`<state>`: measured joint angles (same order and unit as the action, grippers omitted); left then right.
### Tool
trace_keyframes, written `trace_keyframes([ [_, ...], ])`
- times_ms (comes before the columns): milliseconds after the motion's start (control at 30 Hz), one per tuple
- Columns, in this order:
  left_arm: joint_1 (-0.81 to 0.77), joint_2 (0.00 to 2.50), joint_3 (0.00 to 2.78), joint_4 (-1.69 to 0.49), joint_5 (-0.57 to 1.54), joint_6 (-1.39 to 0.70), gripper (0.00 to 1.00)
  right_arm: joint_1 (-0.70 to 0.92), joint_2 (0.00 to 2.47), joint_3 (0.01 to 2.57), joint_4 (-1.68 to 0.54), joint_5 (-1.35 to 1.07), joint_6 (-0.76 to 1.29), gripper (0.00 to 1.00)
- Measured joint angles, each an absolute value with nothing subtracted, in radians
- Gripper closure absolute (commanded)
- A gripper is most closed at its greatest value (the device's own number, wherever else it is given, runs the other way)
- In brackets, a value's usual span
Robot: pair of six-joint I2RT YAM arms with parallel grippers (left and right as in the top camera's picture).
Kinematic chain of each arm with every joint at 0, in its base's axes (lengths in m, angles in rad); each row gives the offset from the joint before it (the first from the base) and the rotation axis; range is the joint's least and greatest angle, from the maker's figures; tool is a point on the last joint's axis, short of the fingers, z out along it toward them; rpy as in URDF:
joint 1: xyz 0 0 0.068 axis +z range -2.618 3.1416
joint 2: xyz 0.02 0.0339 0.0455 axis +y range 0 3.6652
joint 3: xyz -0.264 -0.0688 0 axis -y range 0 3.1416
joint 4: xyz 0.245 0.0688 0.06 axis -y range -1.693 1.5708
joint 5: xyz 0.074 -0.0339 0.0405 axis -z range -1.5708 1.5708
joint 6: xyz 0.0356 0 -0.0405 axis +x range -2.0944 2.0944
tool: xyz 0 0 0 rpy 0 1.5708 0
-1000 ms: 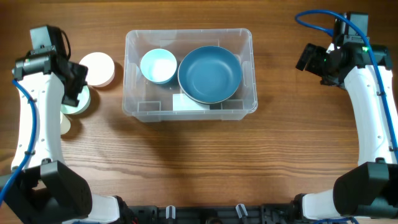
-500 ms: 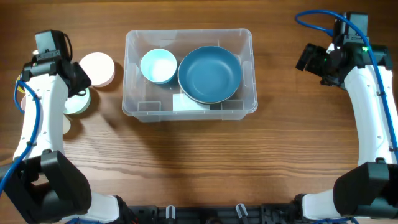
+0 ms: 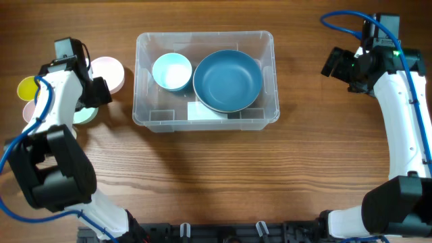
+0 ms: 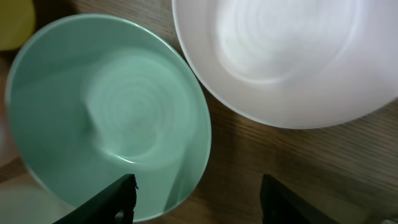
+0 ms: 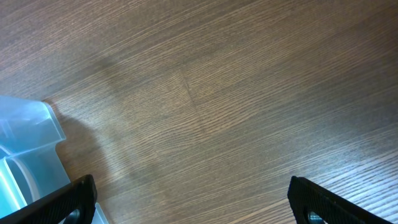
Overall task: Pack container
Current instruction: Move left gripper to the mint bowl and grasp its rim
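Note:
The clear container [image 3: 202, 36] stands at the table's middle back. It holds a small light blue bowl [image 3: 171, 71], a large dark blue bowl [image 3: 227, 80] and a white label [image 3: 206, 112]. My left gripper [image 3: 95, 100] is open and empty, left of the container, low over a mint green bowl [image 3: 84, 117] and beside a pale pink bowl [image 3: 109, 71]. In the left wrist view the fingers [image 4: 196, 199] straddle the green bowl's [image 4: 112, 112] rim, with the pale bowl [image 4: 286, 56] to the right. My right gripper [image 3: 336, 63] is open and empty, right of the container.
A yellow bowl [image 3: 28, 88] and a pink bowl [image 3: 30, 111] lie at the far left, partly under my left arm. The right wrist view shows bare wood and the container's corner [image 5: 31, 143] by the open fingers [image 5: 193, 205].
My left arm has come down and turned, over the green bowl's rim, uncovering the yellow and pink bowls at the left. The right arm has not moved.

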<state>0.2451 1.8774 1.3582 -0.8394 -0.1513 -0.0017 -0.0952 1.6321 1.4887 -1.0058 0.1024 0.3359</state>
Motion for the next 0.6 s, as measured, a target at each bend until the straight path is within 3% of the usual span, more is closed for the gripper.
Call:
trace_keyframes([
  [100,0.245,1.913,1.358,-0.820,-0.151,-0.001,0.33,-0.095,1.632,1.489,-1.006,0.102,0.336,0.00],
  [167,0.245,1.944,1.358,-0.807,-0.151,0.000,0.37,-0.095,1.632,1.489,-1.006,0.102,0.336,0.01],
  [200,0.245,1.959,1.358,-0.805,-0.152,0.000,0.46,-0.095,1.632,1.489,-1.006,0.102,0.336,0.00],
  [233,0.245,1.973,1.358,-0.803,-0.152,0.003,0.60,-0.095,1.632,1.489,-1.006,0.102,0.336,0.00],
  [367,0.245,1.999,1.358,-0.796,-0.155,0.012,0.93,-0.095,1.632,1.489,-1.006,0.102,0.336,0.00],
  [600,0.245,1.999,1.358,-0.807,-0.178,0.018,0.96,-0.095,1.632,1.489,-1.006,0.102,0.336,0.00],
])
